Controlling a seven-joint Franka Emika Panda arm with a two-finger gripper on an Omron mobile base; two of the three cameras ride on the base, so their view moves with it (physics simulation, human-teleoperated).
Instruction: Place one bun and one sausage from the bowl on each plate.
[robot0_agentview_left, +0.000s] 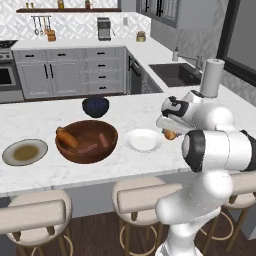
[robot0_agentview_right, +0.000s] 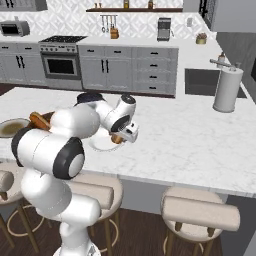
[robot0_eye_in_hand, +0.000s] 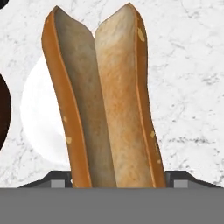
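Observation:
My gripper is shut on a split bun, just right of the white plate and a little above the counter. In the hand view the bun stands between my fingertips, with the white plate behind it to the left. The reddish-brown bowl sits left of that plate and holds another bun and two sausages. The grey-rimmed plate with an olive centre lies at the far left. From the right base view, the gripper holds the bun over the counter's front part.
A dark blue bowl stands behind the wooden bowl. A paper towel roll and a sink are at the back right. Bar stools line the counter's front edge.

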